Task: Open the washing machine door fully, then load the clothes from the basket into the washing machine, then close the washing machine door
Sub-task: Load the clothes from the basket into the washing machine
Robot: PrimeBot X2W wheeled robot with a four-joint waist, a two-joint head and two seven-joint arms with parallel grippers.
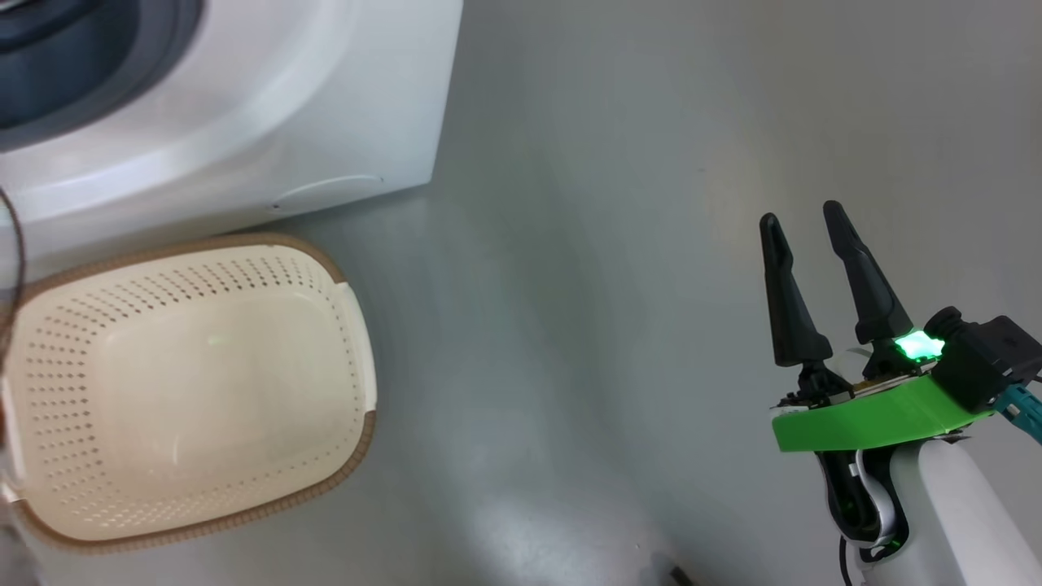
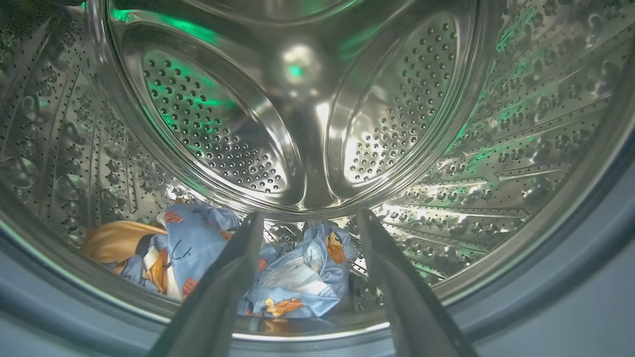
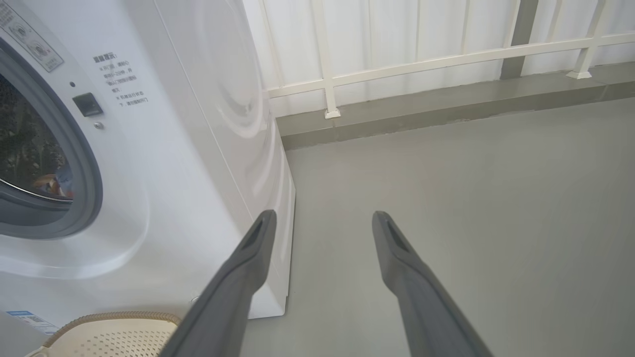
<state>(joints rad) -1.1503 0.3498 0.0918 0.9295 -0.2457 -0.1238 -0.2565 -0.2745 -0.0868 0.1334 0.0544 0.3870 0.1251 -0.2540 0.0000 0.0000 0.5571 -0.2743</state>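
Observation:
The white washing machine [image 1: 244,106] stands at the upper left of the head view, its grey ring [image 3: 84,163] around the drum mouth. Inside the steel drum [image 2: 307,114] lie the clothes [image 2: 297,272], light blue with orange-brown bears, on the drum floor. My left gripper [image 2: 310,215] reaches into the drum just above them, open, nothing between its fingers. The cream basket [image 1: 191,382] sits on the floor before the machine, with no clothes in it. My right gripper [image 1: 802,216] hangs open over bare floor at the right, far from the basket. The washing machine door is out of view.
Grey floor [image 1: 586,285] stretches to the right of the machine. A white railing [image 3: 421,64] on a low kerb runs along the back. A blue label sticker [image 3: 30,320] sits low on the machine's front.

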